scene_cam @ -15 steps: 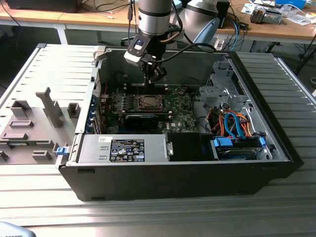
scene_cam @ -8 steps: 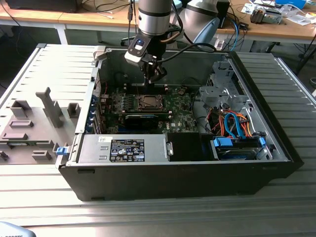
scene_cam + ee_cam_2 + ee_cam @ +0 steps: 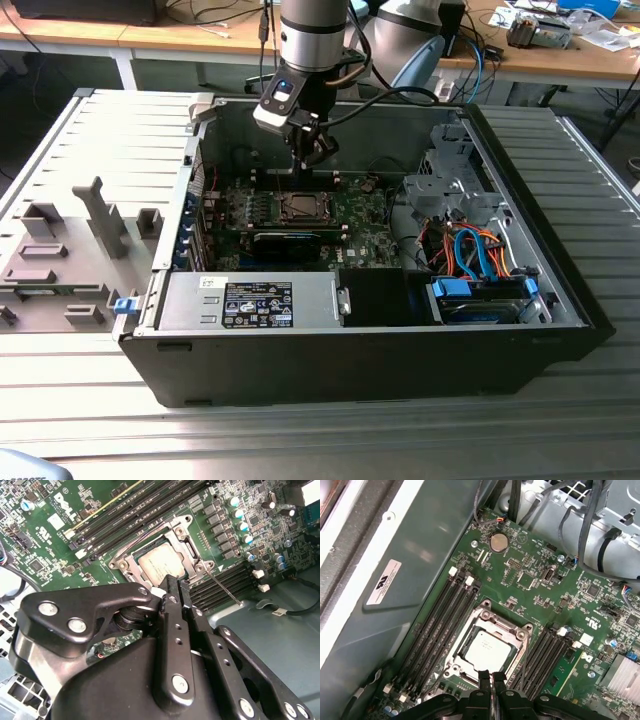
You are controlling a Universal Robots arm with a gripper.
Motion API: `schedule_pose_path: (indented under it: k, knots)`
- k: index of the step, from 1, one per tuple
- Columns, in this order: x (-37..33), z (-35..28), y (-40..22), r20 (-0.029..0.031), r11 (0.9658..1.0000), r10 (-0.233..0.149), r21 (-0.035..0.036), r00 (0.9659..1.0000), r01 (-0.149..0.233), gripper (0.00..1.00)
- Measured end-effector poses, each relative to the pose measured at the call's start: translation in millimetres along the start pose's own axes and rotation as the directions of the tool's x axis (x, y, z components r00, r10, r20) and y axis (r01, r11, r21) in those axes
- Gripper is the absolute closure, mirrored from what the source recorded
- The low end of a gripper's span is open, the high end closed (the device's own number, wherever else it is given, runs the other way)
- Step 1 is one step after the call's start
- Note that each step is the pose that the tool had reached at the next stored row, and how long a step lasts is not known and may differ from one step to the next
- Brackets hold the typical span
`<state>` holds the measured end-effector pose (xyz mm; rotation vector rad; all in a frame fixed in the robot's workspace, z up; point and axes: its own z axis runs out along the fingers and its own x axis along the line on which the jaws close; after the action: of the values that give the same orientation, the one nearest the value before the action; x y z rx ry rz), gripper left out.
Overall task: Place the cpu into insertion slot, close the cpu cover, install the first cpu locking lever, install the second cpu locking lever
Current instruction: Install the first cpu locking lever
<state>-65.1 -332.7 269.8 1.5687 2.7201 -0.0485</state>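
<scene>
The exterior view stands off the arm, well back and high, looking down into the open computer case with the whole case in frame. Both wrist views ride close above the motherboard – each looks steeply down past the gripper, from different sides of it. All three share the cpu and the board around it – large in both wrist views, small in the exterior view.

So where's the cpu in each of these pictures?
Exterior view: cpu on the green board, just below the gripper.
First wrist view: cpu between the long black slots, just beyond the gripper.
Second wrist view: cpu again just beyond the gripper.
Shared landmark: the gripper.
</scene>
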Motion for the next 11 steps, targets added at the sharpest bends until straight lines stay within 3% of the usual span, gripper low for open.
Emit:
schedule_pose_path:
  k: [11]
  knots:
    - [0.0,0.0,0.0,0.0005,0.9998,-0.02,-0.0004,0.9998,0.02,0.84]
